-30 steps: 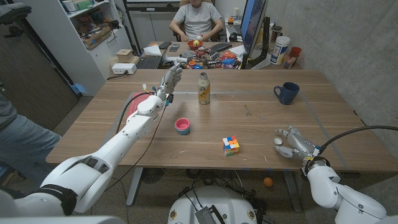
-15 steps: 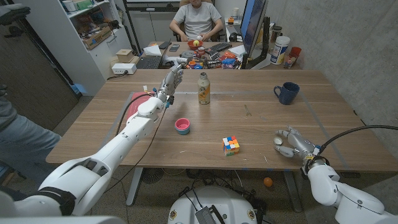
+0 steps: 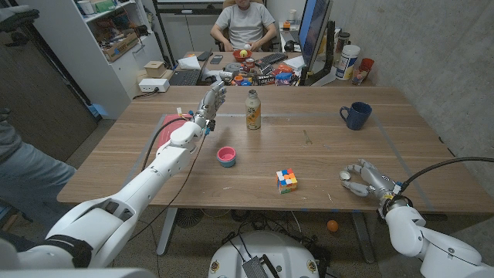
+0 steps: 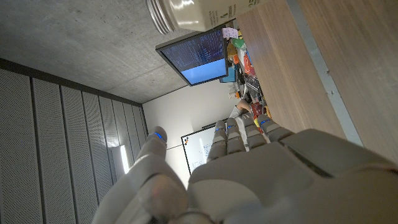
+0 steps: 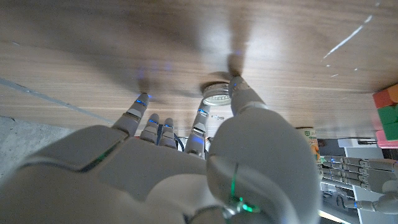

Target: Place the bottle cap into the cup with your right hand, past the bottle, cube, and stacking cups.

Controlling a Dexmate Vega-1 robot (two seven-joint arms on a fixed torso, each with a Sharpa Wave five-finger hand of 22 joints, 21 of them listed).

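Observation:
A small white bottle cap [image 3: 345, 176] [image 5: 216, 96] lies on the wooden table near its front right edge. My right hand [image 3: 364, 178] [image 5: 186, 168] is curled over it, thumb and a finger at its sides. Far behind it on the right stands the dark blue cup [image 3: 355, 115]. The colourful cube [image 3: 286, 180] [image 5: 388, 115] sits left of the right hand. The pink and blue stacking cups [image 3: 226, 156] are further left, and the bottle [image 3: 252, 110] [image 4: 186, 12] stands at the back middle. Left of the bottle, my left hand [image 3: 212, 96] [image 4: 249, 180] is raised, fingers straight and holding nothing.
A person [image 3: 243, 27] sits behind the table at a desk crowded with small items. A monitor [image 3: 312, 31] and a white canister [image 3: 349, 62] stand at the back right. A red mat [image 3: 174, 120] lies under my left forearm.
My right hand has sunk lower and its fingers have curled in around the bottle cap. The left arm has stayed put.

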